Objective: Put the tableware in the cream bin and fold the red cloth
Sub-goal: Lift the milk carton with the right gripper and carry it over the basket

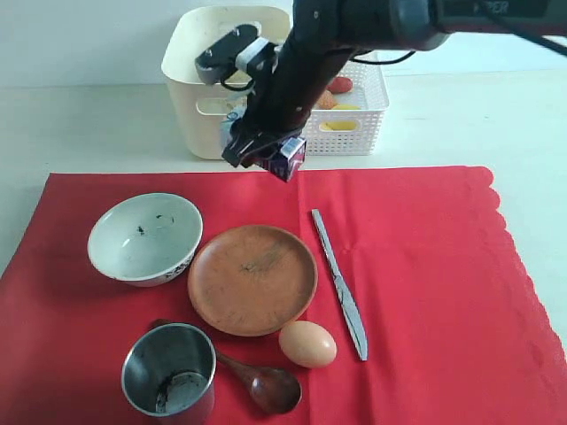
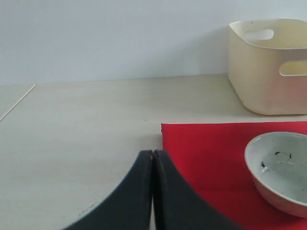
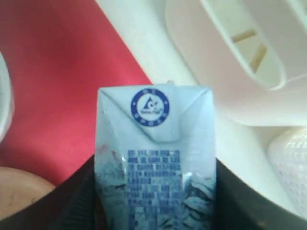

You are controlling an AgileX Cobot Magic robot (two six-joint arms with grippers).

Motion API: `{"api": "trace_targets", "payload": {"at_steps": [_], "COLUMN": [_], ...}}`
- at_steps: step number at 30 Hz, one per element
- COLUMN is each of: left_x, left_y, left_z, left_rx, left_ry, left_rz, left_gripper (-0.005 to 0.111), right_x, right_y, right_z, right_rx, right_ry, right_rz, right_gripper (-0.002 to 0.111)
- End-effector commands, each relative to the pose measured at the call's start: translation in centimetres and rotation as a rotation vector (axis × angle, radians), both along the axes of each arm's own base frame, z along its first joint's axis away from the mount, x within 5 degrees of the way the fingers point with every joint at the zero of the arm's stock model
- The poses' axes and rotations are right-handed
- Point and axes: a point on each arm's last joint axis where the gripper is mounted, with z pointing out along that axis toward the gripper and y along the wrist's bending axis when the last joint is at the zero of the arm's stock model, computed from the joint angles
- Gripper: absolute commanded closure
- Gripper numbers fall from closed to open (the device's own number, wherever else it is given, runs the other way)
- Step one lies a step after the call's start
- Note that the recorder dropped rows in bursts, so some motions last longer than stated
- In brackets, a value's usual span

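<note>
On the red cloth [image 1: 425,292] lie a white speckled bowl [image 1: 144,237], a brown plate [image 1: 252,279], a steel cup [image 1: 170,367], a dark wooden spoon [image 1: 261,382] and a silver knife [image 1: 339,283]. The cream bin [image 1: 190,88] stands behind the cloth's far edge. My right gripper [image 1: 266,150] hangs over that edge, in front of the bin, shut on a small milk carton [image 3: 156,158]. Through the bin's handle hole [image 3: 244,36] two wooden sticks show. My left gripper [image 2: 153,153] is shut and empty, raised well over the bare table beside the cloth's corner [image 2: 201,153], with the bowl [image 2: 280,167] nearby.
An egg [image 1: 307,343] lies on the cloth between plate and knife. A white perforated basket [image 1: 363,124] holding food items stands right of the cream bin. The cloth's scalloped edge [image 1: 518,266] is on the right. Pale table surrounds the cloth.
</note>
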Motion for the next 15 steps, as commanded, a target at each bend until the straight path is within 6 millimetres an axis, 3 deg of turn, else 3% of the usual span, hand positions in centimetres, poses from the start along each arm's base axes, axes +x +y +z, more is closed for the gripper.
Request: {"api": "trace_targets", "payload": {"at_steps": [1,8,15], "left_x": [0.0,0.0,0.0], "left_y": [0.0,0.0,0.0], "left_z": [0.0,0.0,0.0], "left_rx": [-0.009,-0.009,-0.009], "left_ry": [-0.007,-0.007,-0.007], "left_rz": [0.002,0.002,0.002], "left_gripper": [0.104,0.104,0.104], "right_x": [-0.4,-0.3,0.7], "right_y": [-0.3,-0.3,0.0], "right_z": [3.9,6.8,7.9], "right_rx": [0.053,0.152,0.296], "right_ry": [-0.088,-0.174,-0.262], "right_rz": [0.000,-0.068,-0.191], "right_gripper": [0.108,0.108,0.108]}}
